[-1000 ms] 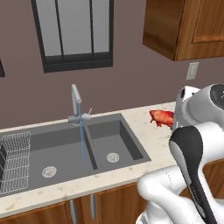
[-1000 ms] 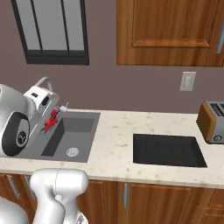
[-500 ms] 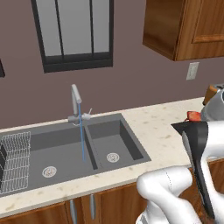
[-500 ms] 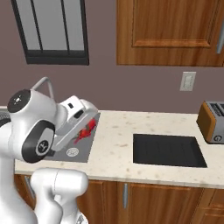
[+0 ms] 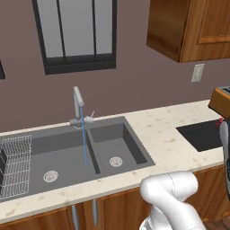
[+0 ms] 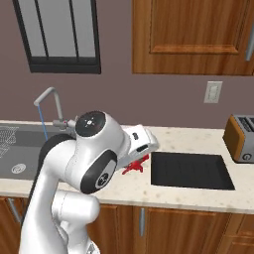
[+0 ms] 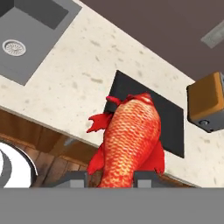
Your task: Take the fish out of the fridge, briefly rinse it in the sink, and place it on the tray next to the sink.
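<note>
Robot arm (image 6: 84,168): glossy white rounded shell segments joined by fat cylindrical links. One joint housing ends in a round dark grey cap (image 6: 93,122) with a small pale mark at its centre; a second, larger dark disc (image 6: 101,173) sits on the side of the link below it. A dark band (image 6: 49,149) runs along the seam of the upper link. The hand (image 6: 140,142) is a white, boxy block with a small dark slot on its side. In the left base view, a smooth white elbow link (image 5: 170,191) shows soft grey shading, and a dark-edged white segment (image 5: 224,148) lies at the picture's right margin. In the hand view, two small grey fingertips (image 7: 74,178) are square-ended and matt.
</note>
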{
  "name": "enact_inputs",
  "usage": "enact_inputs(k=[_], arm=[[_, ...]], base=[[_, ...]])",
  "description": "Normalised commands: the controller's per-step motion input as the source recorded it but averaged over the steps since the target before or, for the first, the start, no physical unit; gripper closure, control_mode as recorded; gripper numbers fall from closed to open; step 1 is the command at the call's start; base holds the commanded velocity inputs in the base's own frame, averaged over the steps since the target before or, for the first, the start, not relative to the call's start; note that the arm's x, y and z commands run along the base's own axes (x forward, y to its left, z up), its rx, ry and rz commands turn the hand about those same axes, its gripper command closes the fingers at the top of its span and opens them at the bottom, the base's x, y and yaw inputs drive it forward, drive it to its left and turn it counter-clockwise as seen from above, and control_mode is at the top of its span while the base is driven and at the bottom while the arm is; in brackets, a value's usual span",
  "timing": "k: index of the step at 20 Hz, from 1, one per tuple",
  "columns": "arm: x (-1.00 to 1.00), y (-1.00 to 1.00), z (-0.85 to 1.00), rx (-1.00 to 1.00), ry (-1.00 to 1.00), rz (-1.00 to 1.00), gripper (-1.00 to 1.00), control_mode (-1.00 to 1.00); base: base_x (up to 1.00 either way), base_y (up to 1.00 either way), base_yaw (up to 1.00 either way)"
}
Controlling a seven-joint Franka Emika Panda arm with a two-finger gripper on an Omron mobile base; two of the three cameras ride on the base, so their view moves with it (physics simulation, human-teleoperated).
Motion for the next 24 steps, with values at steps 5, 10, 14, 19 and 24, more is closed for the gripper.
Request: enact_inputs(k=[5,10,14,19,24], arm=[[0.53,-0.87,-0.31,0.1,0.01,-0.06,1.0,-1.0],[0.85,-0.24,-0.46,-0.06,0.0,-0.28,1.0,-1.0],[0.99,-0.06,-0.53,-0.05,0.0,-0.39,1.0,-1.0],[0.31,-0.2,-0.26,0.1,0.05,-0.17,1.0,-1.0],[0.49,-0.53,-0.16,0.25,0.01,-0.09,1.0,-1.0]], base=[[0.0,0.0,0.0],[0.0,0.0,0.0],[0.0,0.0,0.0],[0.0,0.0,0.0],[0.0,0.0,0.0]])
